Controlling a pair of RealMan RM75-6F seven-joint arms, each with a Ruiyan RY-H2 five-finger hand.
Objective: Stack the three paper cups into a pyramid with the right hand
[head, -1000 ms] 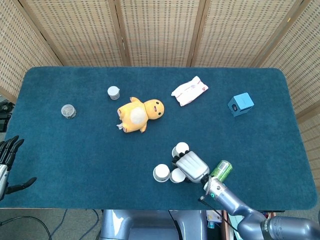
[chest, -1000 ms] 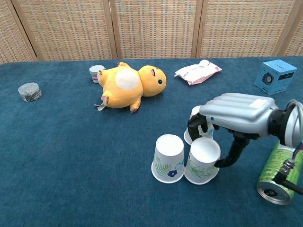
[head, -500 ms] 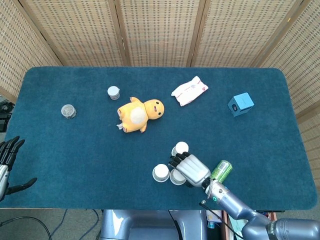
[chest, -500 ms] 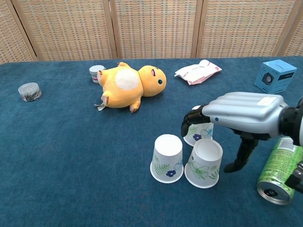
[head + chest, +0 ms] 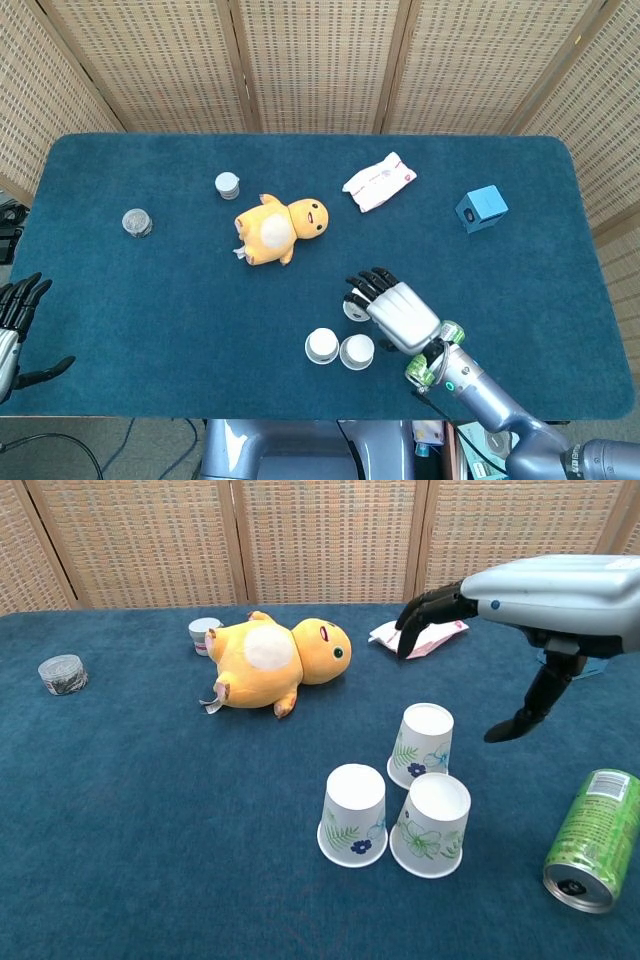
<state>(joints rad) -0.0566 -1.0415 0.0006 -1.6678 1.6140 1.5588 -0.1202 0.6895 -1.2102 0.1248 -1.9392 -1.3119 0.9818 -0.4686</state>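
Hovering above the rear paper cup [image 5: 421, 745], the right hand [image 5: 545, 585] holds nothing: its dark fingers [image 5: 425, 610] are spread and curve gently downward, the thumb pointing down on its own, all of it clear of the cups. In the head view the same hand [image 5: 400, 312] partly covers that cup from above.

All three paper cups stand upside down on the blue surface [image 5: 150, 810], white with leaf and flower prints. The rear cup stands just behind the other two. The front left cup [image 5: 354, 815] and the front right cup [image 5: 431, 825] sit side by side, touching or nearly so; the front right one leans slightly. None rests on another.

A green drink can [image 5: 589, 840] lies tilted on the surface to the right of the cups, near the right forearm.

Farther back, a yellow plush toy [image 5: 270, 660] lies on its back, and a small white tub [image 5: 204, 634] stands just behind it to the left. A white packet [image 5: 420, 632] with red print lies behind the raised fingers, and a blue box [image 5: 481, 208] sits near the right edge of the surface. A small round jar [image 5: 63, 673] stands well apart at the far left.

The left hand [image 5: 15, 320] hangs off the left edge of the surface, fingers spread and empty.
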